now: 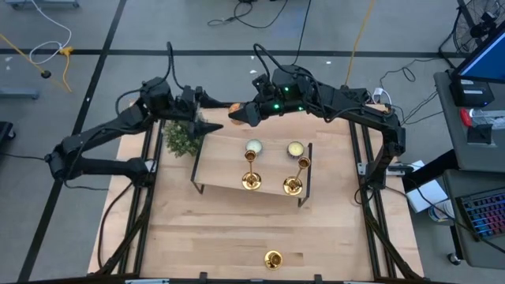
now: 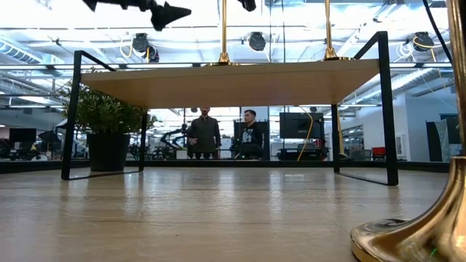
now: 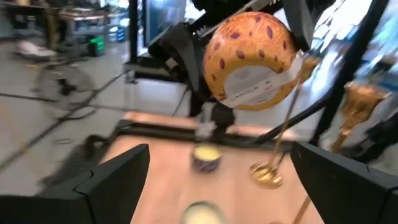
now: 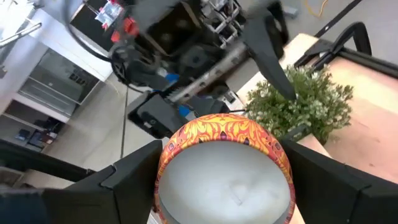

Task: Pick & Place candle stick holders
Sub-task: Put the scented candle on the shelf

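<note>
Cropped candle stick holder (image 2: 429, 233) foreground, right pincer (image 1: 237, 115) gripping candle (image 4: 225, 167)

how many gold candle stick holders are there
3: two candle stick holders stand on the small raised shelf, left and right; a third sits on the table near the front edge.
</note>
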Robot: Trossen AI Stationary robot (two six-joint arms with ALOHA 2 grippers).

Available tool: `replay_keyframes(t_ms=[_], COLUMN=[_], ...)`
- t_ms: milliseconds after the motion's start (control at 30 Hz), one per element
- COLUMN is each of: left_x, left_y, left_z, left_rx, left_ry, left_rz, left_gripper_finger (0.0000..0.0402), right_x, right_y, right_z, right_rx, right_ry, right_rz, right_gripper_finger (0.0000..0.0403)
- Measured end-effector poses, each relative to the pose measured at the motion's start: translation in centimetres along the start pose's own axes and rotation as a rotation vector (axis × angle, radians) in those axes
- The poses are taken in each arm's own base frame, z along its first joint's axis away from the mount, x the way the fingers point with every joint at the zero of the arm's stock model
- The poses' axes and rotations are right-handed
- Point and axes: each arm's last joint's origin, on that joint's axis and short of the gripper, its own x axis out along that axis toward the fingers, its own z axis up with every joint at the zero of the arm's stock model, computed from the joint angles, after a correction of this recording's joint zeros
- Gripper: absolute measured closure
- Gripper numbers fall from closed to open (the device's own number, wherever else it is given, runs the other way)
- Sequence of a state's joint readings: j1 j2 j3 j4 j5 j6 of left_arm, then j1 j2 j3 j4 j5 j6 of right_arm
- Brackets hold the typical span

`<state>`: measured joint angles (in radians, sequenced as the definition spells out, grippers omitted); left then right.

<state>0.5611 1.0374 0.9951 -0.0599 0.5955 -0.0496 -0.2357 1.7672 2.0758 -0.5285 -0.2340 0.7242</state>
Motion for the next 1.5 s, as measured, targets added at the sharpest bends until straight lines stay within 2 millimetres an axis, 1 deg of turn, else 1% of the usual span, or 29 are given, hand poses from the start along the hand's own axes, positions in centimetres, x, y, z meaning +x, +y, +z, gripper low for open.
replay_keyframes(t_ms=[167,267,367,500,633,800,867,933,1067,1167,1333,1500], left_x=[-0.2,0.0,0.4,0.6,0.7,0.7,0.7,0.7,0.7,0.8,1.0,2.4], left_y=[-2.0,-2.7,-2.9,-3.3,-3.5,-3.5,-3.7,-3.8,-3.6,-3.6,-4.0,-4.7], left_z=[2.3,3.3,3.5,3.1,3.2,3.6,3.5,3.4,3.4,3.4,3.3,2.6], left_rx=[0.171,0.222,0.162,0.072,-0.016,-0.218,-0.227,-0.184,-0.214,-0.145,0.102,0.288], left_ry=[0.105,0.101,0.081,0.106,0.091,0.045,0.059,0.071,0.068,0.057,0.082,0.156], left_rz=[0.148,0.205,0.186,0.119,0.112,0.102,0.055,0.021,0.064,0.159,0.311,0.369], left_gripper_finger=[0.0005,0.0005,0.0005,0.0005,0.0005,0.0005,0.0005,0.0005,0.0005,0.0005,0.0005,0.0005], right_x=[-0.1,-0.1,-0.2,-0.3,-0.3,-0.3,-0.3,-0.3,-0.3,-0.3,-0.3,-0.3], right_y=[-0.4,-0.6,-0.8,-1.1,-1.1,-1.1,-1.1,-1.1,-1.1,-1.1,-1.1,-1.2], right_z=[0.0,0.1,0.4,0.6,0.6,0.6,0.6,0.6,0.6,0.6,0.6,0.6], right_rx=[0.033,0.048,0.066,0.084,0.088,0.086,0.084,0.083,0.08,0.08,0.082,0.092], right_ry=[0.017,0.014,0.002,-0.004,-0.006,-0.006,-0.006,-0.006,-0.007,-0.006,-0.007,-0.002], right_rz=[-0.022,-0.03,-0.031,-0.036,-0.037,-0.037,-0.036,-0.036,-0.036,-0.037,-0.037,-0.044], right_gripper_finger=[0.0103,0.0103,0.0103,0.0103,0.0103,0.0103,0.0103,0.0103,0.0103,0.0103,0.0103,0.0103])
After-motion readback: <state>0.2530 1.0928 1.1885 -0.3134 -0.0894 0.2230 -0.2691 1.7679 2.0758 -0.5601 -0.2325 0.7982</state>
